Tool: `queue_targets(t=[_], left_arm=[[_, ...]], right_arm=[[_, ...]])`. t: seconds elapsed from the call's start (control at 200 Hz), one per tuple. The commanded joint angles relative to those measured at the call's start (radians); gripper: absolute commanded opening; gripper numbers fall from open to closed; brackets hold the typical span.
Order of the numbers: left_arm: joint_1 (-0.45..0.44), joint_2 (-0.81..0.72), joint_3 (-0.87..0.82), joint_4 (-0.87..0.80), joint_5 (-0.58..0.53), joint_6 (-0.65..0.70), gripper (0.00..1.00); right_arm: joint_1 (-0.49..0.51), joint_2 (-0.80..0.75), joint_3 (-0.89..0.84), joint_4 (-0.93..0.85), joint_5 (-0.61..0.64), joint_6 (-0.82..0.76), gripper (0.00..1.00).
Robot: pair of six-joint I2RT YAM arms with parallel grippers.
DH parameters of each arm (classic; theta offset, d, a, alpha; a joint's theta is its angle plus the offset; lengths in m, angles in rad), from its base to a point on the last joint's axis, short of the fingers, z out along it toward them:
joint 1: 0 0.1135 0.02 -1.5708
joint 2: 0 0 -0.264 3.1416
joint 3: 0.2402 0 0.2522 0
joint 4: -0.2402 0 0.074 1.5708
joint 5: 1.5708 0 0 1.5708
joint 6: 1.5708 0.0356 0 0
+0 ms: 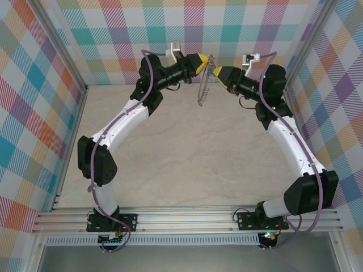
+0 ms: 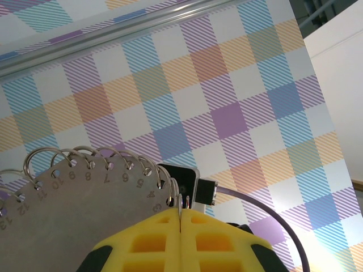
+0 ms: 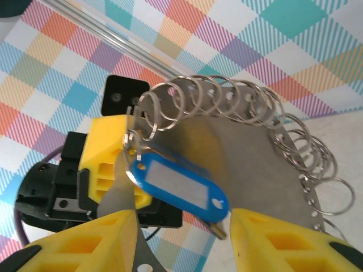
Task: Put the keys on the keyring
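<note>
left fingers (image 2: pixel 148 245) pinch the keyring (image 2: pixel 85 199), right fingers (image 3: pixel 283 245) spread near the blue key (image 3: pixel 178 190).

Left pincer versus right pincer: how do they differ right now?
Left pincer is shut; right pincer stands open. Left pincer clamps the edge of the numbered metal plate; right pincer has a blue tag just ahead of its fingertips, not gripped. Shared: yellow fingers, both facing each other at the plate's rings.
</note>
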Motion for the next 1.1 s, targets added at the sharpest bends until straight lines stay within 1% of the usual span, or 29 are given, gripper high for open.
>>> queue_targets(t=[0.0,0.19,0.33,0.755,0.86,0.97,1.095], left_arm=[[0.009,-0.011,0.007,0.077,0.001,-0.019,0.00],[0.009,-0.014,0.006,0.075,0.004,-0.019,0.00],[0.008,-0.017,0.003,0.073,0.007,-0.019,0.00],[0.008,-0.026,-0.004,0.073,0.012,-0.019,0.00],[0.008,-0.024,0.000,0.073,0.013,-0.021,0.00],[0.008,-0.022,0.001,0.074,0.013,-0.021,0.00],[0.009,-0.019,0.003,0.078,0.012,-0.024,0.00]], right_arm=[[0.003,-0.020,0.045,-0.079,0.024,-0.126,0.49],[0.013,-0.041,0.071,-0.159,0.043,-0.256,0.55],[0.025,-0.048,0.086,-0.188,0.050,-0.320,0.55],[0.056,-0.005,0.153,-0.226,0.068,-0.379,0.55],[0.061,0.008,0.164,-0.234,0.066,-0.387,0.53],[0.066,0.018,0.169,-0.236,0.062,-0.391,0.48],[0.070,0.030,0.177,-0.242,0.054,-0.397,0.38]])
